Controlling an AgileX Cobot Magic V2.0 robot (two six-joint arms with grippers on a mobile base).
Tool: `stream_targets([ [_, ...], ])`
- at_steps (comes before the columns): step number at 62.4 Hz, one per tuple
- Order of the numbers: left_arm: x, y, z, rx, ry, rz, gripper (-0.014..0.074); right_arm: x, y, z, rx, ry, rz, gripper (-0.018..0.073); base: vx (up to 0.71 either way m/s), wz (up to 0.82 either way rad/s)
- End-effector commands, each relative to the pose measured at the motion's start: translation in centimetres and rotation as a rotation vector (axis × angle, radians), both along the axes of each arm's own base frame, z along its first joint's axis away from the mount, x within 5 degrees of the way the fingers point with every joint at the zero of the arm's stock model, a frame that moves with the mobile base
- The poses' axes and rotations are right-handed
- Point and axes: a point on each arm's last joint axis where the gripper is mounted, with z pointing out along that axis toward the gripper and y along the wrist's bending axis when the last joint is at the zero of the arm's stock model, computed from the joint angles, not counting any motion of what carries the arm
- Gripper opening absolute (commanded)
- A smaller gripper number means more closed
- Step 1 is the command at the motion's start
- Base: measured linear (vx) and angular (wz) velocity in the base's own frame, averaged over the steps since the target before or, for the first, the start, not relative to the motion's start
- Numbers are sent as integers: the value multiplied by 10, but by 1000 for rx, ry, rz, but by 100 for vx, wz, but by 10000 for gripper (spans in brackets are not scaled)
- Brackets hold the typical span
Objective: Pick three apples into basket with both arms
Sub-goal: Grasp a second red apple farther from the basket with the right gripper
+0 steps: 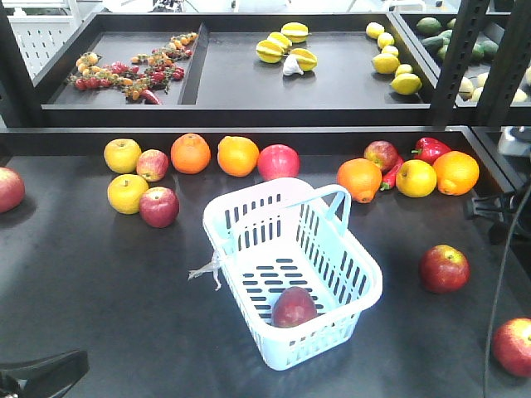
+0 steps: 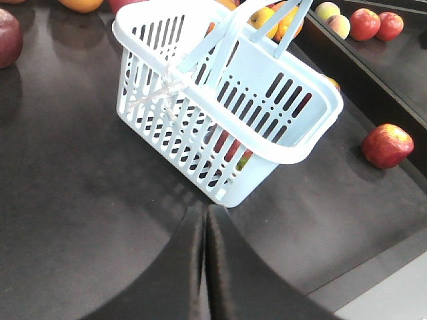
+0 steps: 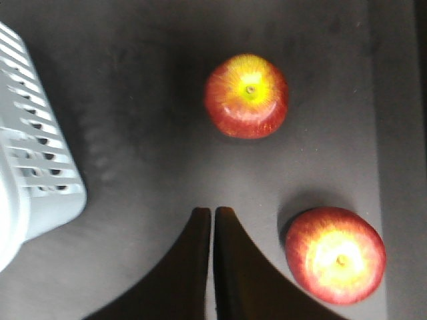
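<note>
The pale blue basket [image 1: 274, 189] stands mid-table with one dark red apple [image 1: 294, 307] on its slotted bottom. Two more red apples lie on the table to its right, one nearer [image 1: 444, 268] and one by the front right edge [image 1: 514, 347]. In the right wrist view my right gripper [image 3: 213, 212] is shut and empty above the table, with one apple [image 3: 246, 95] ahead, another [image 3: 335, 255] beside its right finger, and the basket corner [image 3: 40, 187] at left. My left gripper [image 2: 205, 210] is shut and empty, well to the left of the basket.
Yellow apples, oranges, red apples and red peppers line the back of the table, with a red apple [image 1: 158, 206] and a yellow one [image 1: 127, 193] at left. Another apple [image 1: 8, 189] sits at the far left edge. Black shelves with fruit stand behind.
</note>
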Motion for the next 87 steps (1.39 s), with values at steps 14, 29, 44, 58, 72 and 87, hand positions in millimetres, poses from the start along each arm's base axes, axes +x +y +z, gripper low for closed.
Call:
stream_targets([
  [14,4,0,11,-36,-38,36,-7,62,-12,-2,12,-12,71,419,0,0],
  [29,4,0,11,-36,-38,35,-7,100,-23,-36,-8,68,21,729,0,0],
  [44,4,0,11,-36,-38,35,-7,125,-29,-66,-6,146,8,705,0,0],
  [58,4,0,11,-36,-38,35,-7,138,-31,-93,10,206,5,685,0,0],
  [72,4,0,11,-36,-38,35,-7,142,-32,-129,12,265,-3,666,0,0],
  [87,4,0,11,-36,-38,36,-7,142,-32,-135,19,276,2,540,0,0],
])
